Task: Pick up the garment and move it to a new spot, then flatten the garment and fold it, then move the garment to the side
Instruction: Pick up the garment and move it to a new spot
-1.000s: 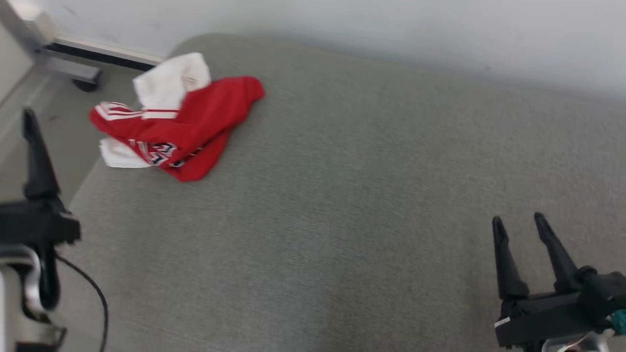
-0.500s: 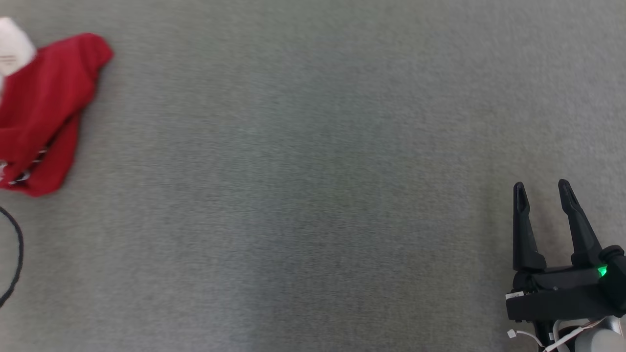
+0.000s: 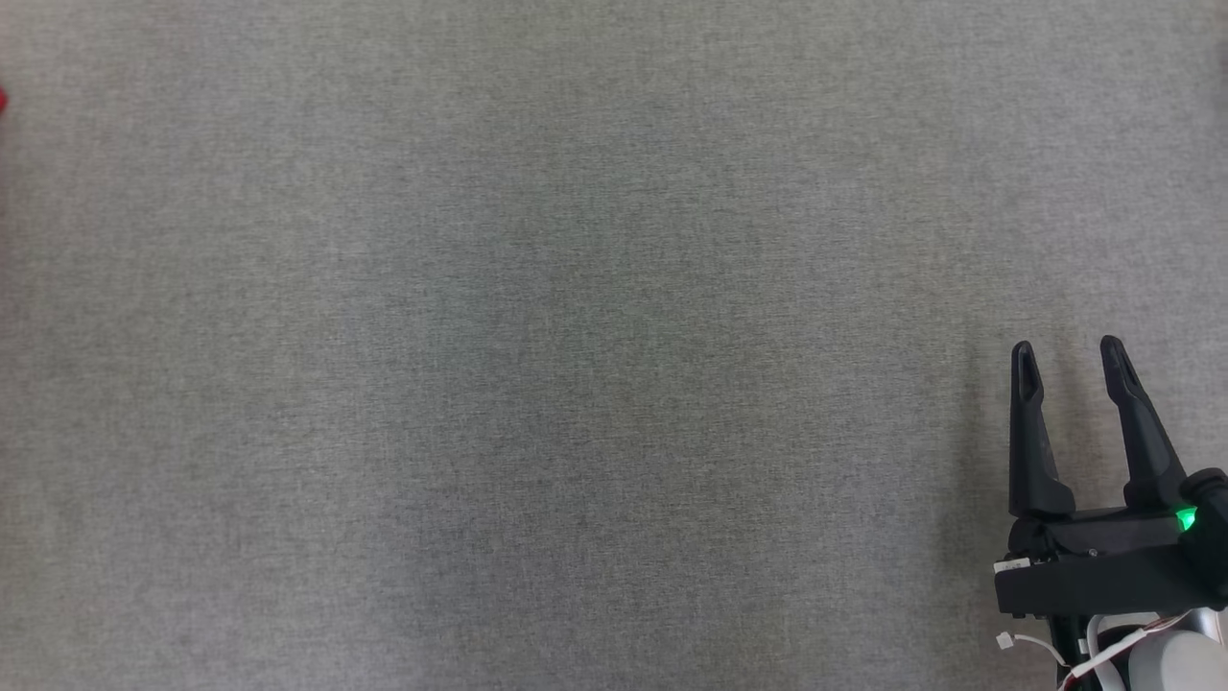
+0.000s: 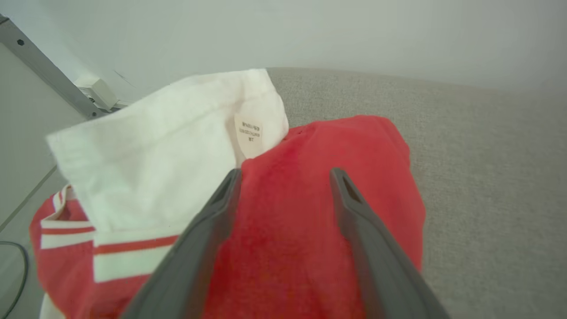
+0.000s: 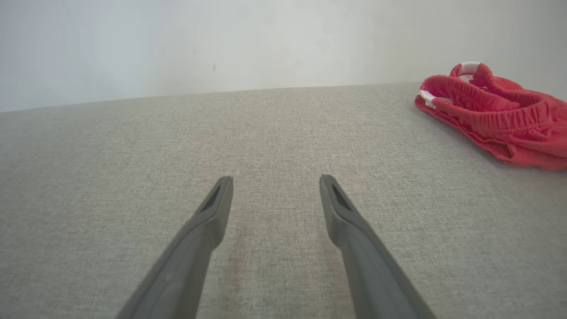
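Note:
The garment (image 4: 367,150) is a crumpled red and white piece with striped trim and a small label, lying near the edge of the grey padded surface (image 4: 487,146). In the left wrist view my left gripper (image 4: 285,175) hovers open just over its red part, one finger at the seam with the white cloth. A sliver of red (image 3: 2,101) touches the head view's left edge. My right gripper (image 3: 1067,347) stands open and empty at the lower right, over bare grey fabric (image 5: 275,178).
In the right wrist view a red piece of clothing with a gathered waistband (image 5: 496,110) lies at the right; I cannot tell whether it is the same garment. A pale wall (image 5: 221,44) runs behind the surface. A metal frame (image 4: 44,75) stands beyond the garment.
The head camera has swung right, so the garment and my left gripper slid out past the left edge. My right gripper stays open but has moved sideways and down.

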Robot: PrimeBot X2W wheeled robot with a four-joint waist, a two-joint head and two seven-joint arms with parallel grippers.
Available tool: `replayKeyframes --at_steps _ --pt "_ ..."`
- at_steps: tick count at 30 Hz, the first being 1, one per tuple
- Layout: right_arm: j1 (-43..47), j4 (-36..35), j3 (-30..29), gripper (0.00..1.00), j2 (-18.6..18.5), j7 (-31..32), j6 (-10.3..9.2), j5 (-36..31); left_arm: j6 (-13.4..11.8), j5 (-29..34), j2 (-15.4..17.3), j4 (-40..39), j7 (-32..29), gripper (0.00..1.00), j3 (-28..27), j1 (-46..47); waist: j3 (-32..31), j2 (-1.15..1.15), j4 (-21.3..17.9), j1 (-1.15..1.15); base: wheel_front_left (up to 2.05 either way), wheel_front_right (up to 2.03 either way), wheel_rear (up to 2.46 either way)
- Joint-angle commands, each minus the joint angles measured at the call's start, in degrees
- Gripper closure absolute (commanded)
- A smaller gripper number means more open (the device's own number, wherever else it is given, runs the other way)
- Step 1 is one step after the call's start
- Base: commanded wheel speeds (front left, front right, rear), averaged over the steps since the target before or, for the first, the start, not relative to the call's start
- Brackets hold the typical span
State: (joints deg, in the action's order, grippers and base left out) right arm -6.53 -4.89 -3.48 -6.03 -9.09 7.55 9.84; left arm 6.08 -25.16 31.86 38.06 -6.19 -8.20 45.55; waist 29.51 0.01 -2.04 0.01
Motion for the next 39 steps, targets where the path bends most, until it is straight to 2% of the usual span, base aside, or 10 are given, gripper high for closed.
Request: replayKeyframes --at_steps 1,15,16,17,18,22,29,33,39 --pt "-0.27 -0.10 -0.06 0.00 0.13 -0.04 -0.11 -0.26 0.37 -0.96 0.90 1.23 -0.82 0.00 0.21 0.78 -0.07 -0.01 -0.32 -0.01 0.00 0.00 0.00" --pt "0.07 -0.83 0.18 0.00 0.52 0.57 -0.11 -0.60 1.38 -3.89 1.80 13.08 -13.61 0.02 5.39 4.11 -0.85 -0.01 -1.27 -0.01 0.00 0.00 0.00" --pt "0.04 -0.86 0.22 0.00 0.55 0.59 -0.11 -0.57 1.41 -4.02 1.82 13.51 -13.77 0.66 5.66 4.35 -0.88 -0.01 -1.35 -0.01 0.00 0.00 0.00" --pt "0.04 -0.86 0.22 0.00 0.55 0.59 -0.11 -0.57 1.41 -4.02 1.82 13.51 -13.77 0.66 5.66 4.35 -0.88 -0.01 -1.35 -0.01 0.00 0.00 0.00" --pt "-0.02 -0.79 0.18 0.00 0.56 0.62 -0.11 -0.58 1.41 -3.53 2.21 14.27 -13.28 1.00 6.10 4.75 -0.98 -0.01 -1.44 -0.01 0.00 0.00 0.00" --pt "-0.08 -0.59 -0.04 0.00 0.69 0.72 -0.11 -0.69 1.42 -2.90 2.44 14.66 -10.77 1.00 6.60 5.97 -1.45 -0.01 -1.32 -0.01 0.00 0.00 0.00" --pt "0.48 0.19 0.17 0.00 0.76 0.28 -0.11 -0.24 -0.01 -0.74 2.19 13.16 1.91 1.00 6.94 9.07 -4.41 -0.01 -0.13 -0.01 0.00 0.00 0.00" --pt "0.83 1.35 0.62 0.00 0.87 0.04 -0.11 0.08 0.23 0.08 1.22 11.67 7.72 1.00 7.92 11.18 -6.93 -0.01 0.50 -0.01 0.00 0.00 0.00" --pt "1.45 4.19 1.23 0.00 1.11 -0.99 -0.11 0.95 0.25 2.07 -1.30 6.05 10.79 1.00 10.99 14.88 -11.13 -0.01 0.33 -0.01 0.00 0.00 0.00"
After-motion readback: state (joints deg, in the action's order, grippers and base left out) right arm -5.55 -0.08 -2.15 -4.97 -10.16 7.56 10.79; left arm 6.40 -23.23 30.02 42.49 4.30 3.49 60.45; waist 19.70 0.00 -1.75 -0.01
